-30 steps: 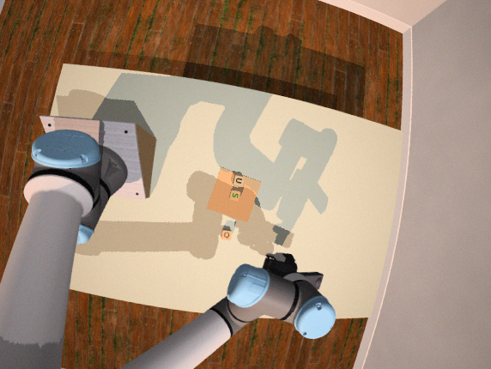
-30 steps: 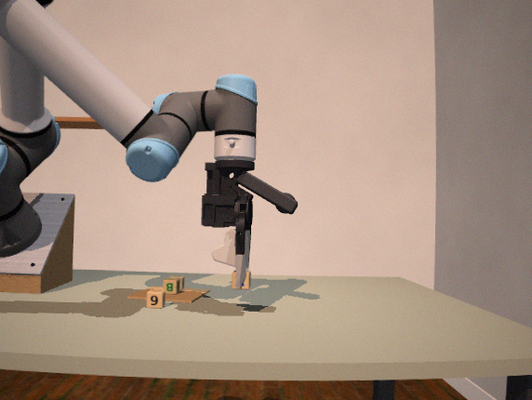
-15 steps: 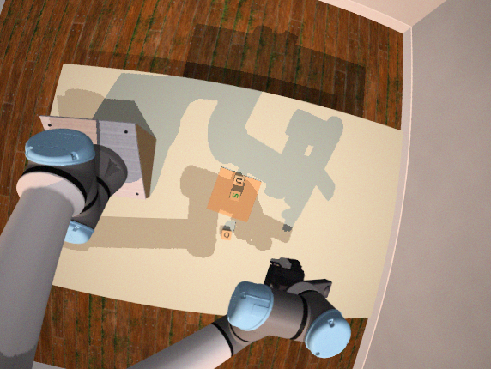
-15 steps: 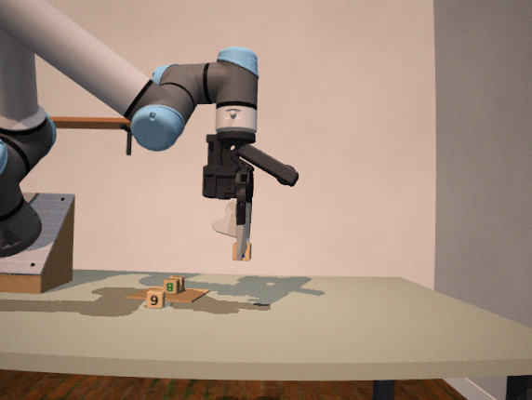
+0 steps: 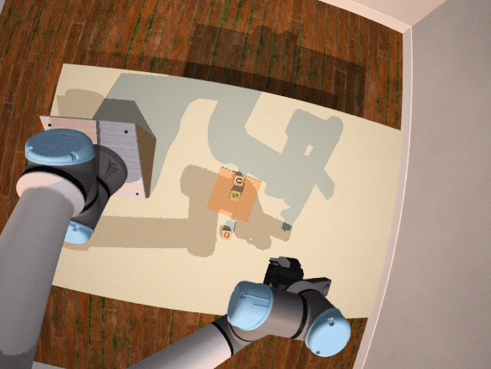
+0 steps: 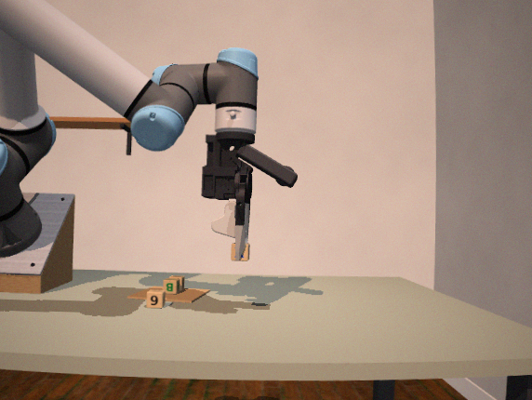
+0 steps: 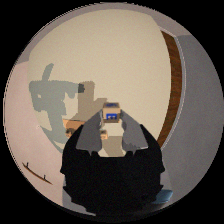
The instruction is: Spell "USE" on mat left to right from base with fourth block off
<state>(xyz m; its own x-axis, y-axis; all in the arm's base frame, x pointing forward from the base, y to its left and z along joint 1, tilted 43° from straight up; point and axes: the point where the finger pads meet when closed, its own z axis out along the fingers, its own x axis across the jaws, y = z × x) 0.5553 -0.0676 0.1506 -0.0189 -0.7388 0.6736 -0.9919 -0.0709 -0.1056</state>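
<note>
Top view first, since from where I stand the pale table [image 5: 343,257] [image 6: 325,335] [image 7: 115,45] is the biggest thing, spread out below the fingers. The long jointed arm [image 5: 283,311] [image 6: 234,88] reaches over it and ends in a black gripper [image 5: 279,261] [image 6: 240,256] [image 7: 111,110] pointing down, tips well above the tabletop. Back toward the base from those tips sits the slanted mount [image 5: 143,195] [image 6: 70,200], well apart from them.

The orange mat [image 5: 227,202] [image 6: 192,298] [image 7: 75,122] lies lower than the fingers, toward the base and off to their left as the robot sees it. Two of the four blocks are on it: the U block [image 5: 239,180] [image 6: 181,283], farther left of the fingers, and the green S block [image 5: 234,196] [image 6: 170,286] near it; I can't tell whether they touch. The third, a block with a round letter [image 5: 226,234] [image 6: 154,299] [image 7: 103,135], rests on the table just beside the mat, also baseward of the fingers; O or Q, I can't be sure, though a side face shows a 9.

Between the fingertips, narrowed and clamped on it, is the block with blue markings [image 6: 233,252] [image 7: 111,106], up in the air; its letter is too small for me to read.

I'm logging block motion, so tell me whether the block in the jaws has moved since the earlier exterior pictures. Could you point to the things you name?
Yes: upward; the block [image 6: 246,251] [image 7: 111,111] hangs clear above the table's far edge [image 6: 325,276], which it overlapped earlier.
</note>
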